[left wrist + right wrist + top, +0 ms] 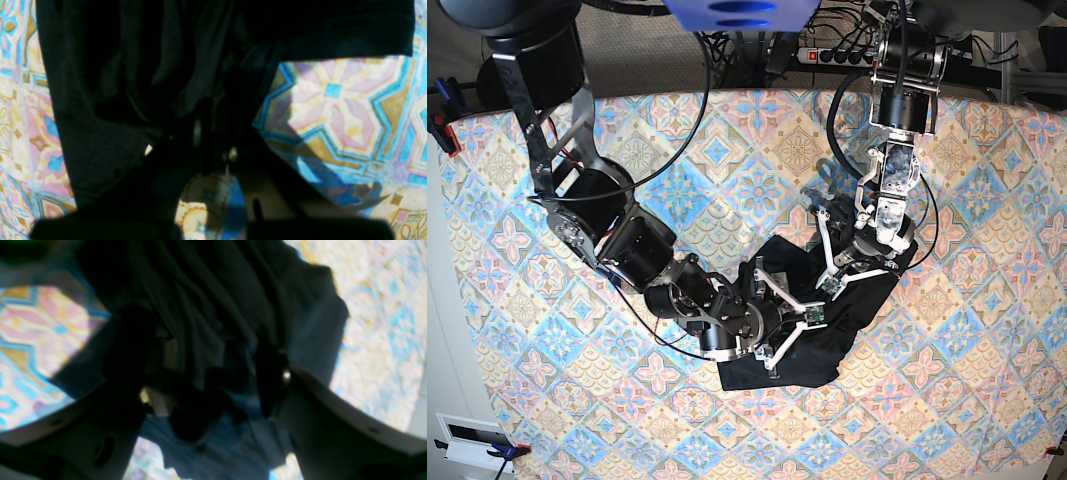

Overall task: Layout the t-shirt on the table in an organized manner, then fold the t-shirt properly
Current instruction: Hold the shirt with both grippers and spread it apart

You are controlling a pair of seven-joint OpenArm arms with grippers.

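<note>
You had the t-shirt (827, 330) bunched in a dark heap on the surface (987, 330), a little toward four o'clock from its middle in the base view, creased and nowhere near flat. Your left pincer (847, 262) sat at the heap's one o'clock edge, closed tight on a pinch of the cloth; its wrist view showed fabric (140, 66) hanging in folds from the closed tips, with patterned tiles (337, 103) at three o'clock. Your right pincer (792, 320) lay over the heap's nine o'clock side with its jaws spread wide. In its wrist view gathered pleats (206, 306) ran down between the two spread fingers (333, 413), but you could not tell from the blur whether they bore on the cloth. Cables and a power strip (847, 55) lay past the twelve o'clock edge.
</note>
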